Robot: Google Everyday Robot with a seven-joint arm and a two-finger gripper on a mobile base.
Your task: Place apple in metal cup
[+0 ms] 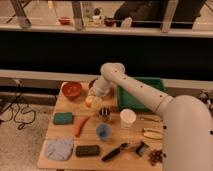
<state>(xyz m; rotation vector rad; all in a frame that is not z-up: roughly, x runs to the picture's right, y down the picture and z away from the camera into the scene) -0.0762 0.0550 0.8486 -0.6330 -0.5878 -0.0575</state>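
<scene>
Apple (89, 102) is clamped in the closed claw (91, 99), low over the worktop (60, 132), close to the red bowl (72, 89). From where I stand, the metal cup (104, 113) sits just right of it, beside the white cup (128, 118).

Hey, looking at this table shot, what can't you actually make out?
Camera view, gripper over the left half of the table, shut on the apple: whether the apple touches the table is too small to tell.
Camera view, metal cup: its inside is too dark to see into.
Camera view, green bin: the arm covers its inside.
Camera view, table's right edge: the robot's body hides it.
</scene>
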